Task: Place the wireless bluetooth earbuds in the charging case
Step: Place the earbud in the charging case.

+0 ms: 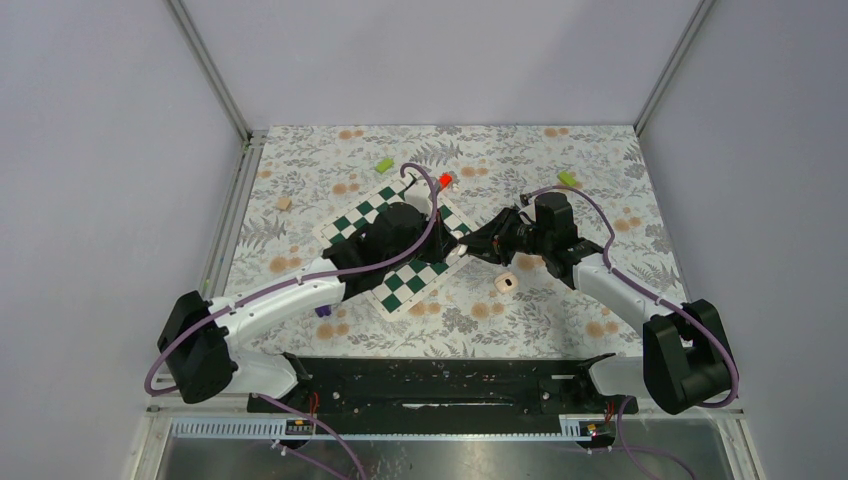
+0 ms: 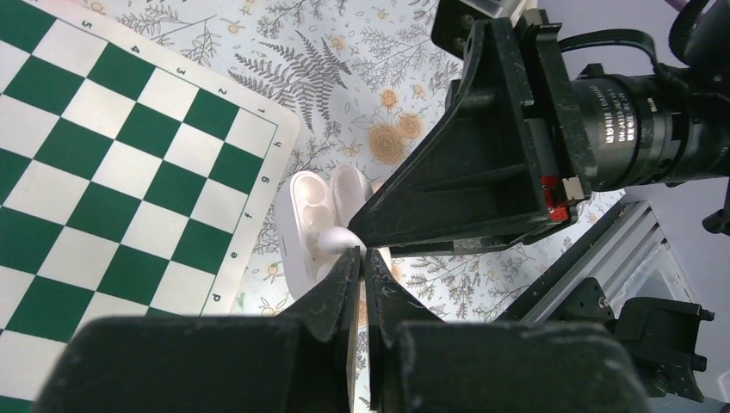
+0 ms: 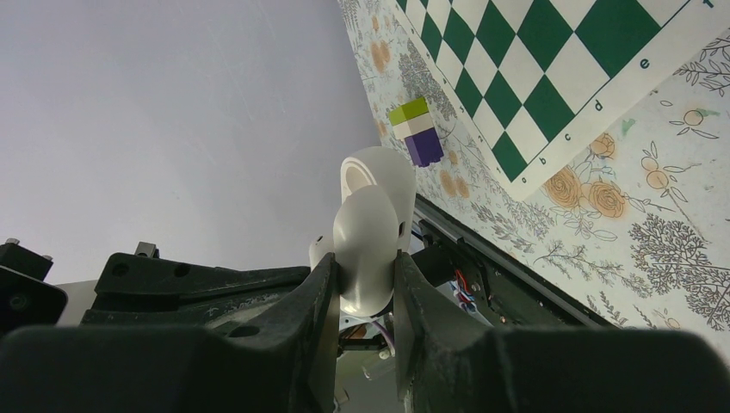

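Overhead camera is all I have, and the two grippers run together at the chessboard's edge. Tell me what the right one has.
Observer: The right gripper is clamped on the charging case, which is hinged open.
Operator: Now report the left one.
Observer: The left gripper is shut, with a white earbud right at its tips.
Operator: Give me the earbud against the case.
Observer: It lies against the open inside of the case; whether it is seated I cannot tell.
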